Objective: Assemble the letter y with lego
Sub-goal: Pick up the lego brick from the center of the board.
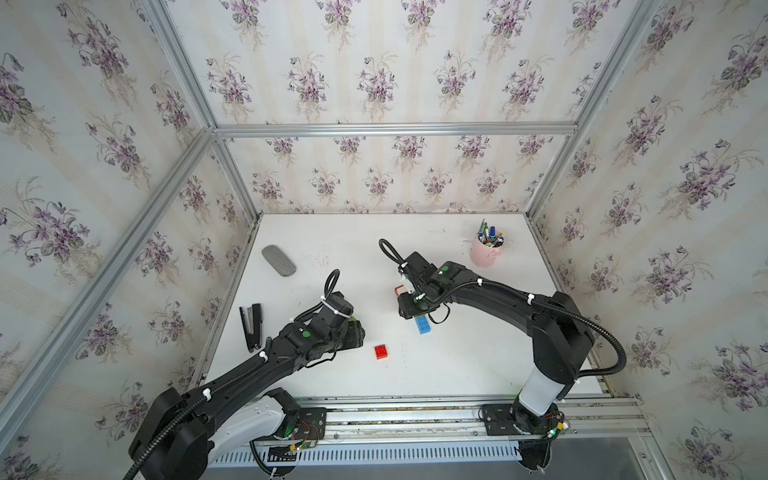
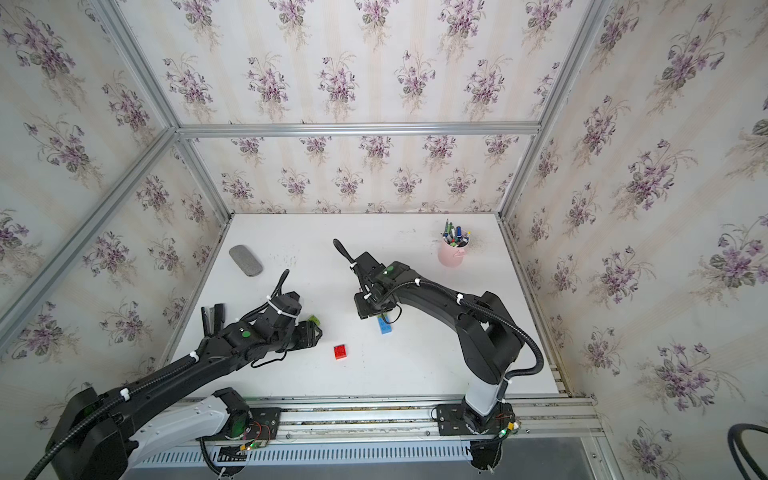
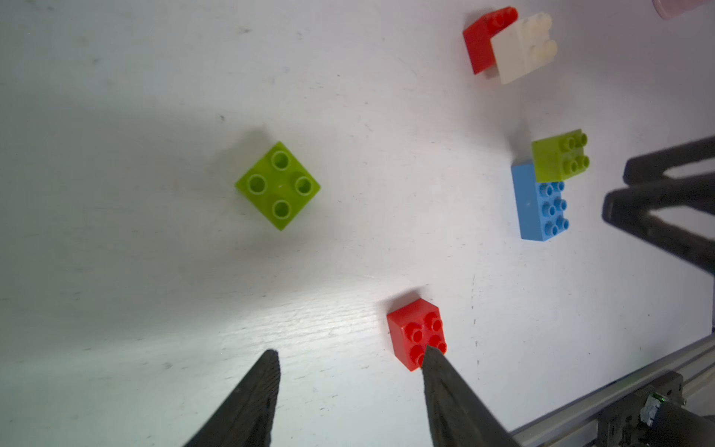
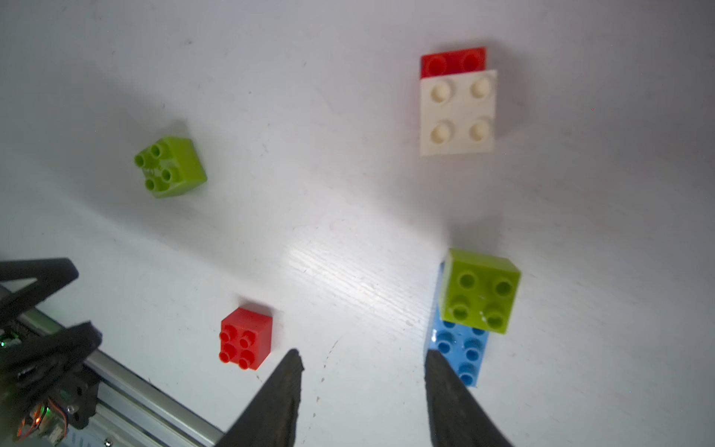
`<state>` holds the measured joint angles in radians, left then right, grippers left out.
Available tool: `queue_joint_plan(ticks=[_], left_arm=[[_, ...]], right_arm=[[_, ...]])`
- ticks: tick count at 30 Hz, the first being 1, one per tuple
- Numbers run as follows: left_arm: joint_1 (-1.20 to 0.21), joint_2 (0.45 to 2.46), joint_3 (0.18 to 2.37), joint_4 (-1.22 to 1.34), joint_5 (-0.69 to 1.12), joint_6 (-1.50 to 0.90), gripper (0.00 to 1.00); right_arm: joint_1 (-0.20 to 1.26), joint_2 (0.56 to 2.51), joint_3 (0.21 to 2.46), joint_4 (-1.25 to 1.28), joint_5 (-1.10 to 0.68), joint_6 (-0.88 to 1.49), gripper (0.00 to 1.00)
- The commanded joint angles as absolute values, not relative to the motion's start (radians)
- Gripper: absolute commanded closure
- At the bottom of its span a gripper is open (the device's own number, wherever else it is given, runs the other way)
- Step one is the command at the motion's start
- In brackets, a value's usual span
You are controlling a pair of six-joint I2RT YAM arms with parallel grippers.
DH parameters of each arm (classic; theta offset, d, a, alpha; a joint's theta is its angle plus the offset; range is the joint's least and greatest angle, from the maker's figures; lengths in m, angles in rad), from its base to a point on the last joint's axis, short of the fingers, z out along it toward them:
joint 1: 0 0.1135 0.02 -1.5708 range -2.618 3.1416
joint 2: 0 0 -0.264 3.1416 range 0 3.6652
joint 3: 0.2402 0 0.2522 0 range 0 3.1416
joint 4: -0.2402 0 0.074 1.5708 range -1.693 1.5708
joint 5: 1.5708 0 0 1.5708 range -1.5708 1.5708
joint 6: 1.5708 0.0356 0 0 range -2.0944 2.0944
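Observation:
Both wrist views show the lego on the white table. A lime green brick [image 4: 479, 290] sits on one end of the longer blue brick [image 4: 460, 348]. A white brick [image 4: 456, 112] overlaps a red brick [image 4: 452, 62]. Another green brick [image 3: 277, 185] and another red brick [image 3: 416, 333] lie loose. My left gripper [image 3: 351, 351] hangs open and empty, one fingertip over the loose red brick's edge. My right gripper [image 4: 363, 353] is open and empty beside the blue brick's free end [image 1: 422, 324]. No joined letter y is in view.
A pink cup of pens [image 1: 485, 251] stands at the back right. A grey oblong pad [image 1: 278, 260] lies at the back left, and a black stapler [image 1: 251, 326] sits by the left wall. An aluminium rail [image 1: 415, 405] runs along the front edge.

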<state>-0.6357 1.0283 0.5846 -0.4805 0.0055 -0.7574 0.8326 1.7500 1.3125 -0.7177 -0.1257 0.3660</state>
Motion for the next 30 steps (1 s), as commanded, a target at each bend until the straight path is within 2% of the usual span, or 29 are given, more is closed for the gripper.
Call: queue_joint_plan(ticks=[1,12,30], left_arm=[[-0.612,0.997,0.575,-0.587,-0.040,-0.827,0.39],[-0.531,0.879,0.515,-0.717,-0.105,-0.968,0.39],[-0.521,0.820,0.480,-0.730,-0.112,-0.984,0.38]], right_arm=[[0.879,1.769,1.312,-0.698,-0.193,0.345,0.47],[1.001,1.902,1.390,-0.739,-0.272,0.315,0.46],[1.011,2.070,1.523,-0.865,-0.309,0.296,0.40]])
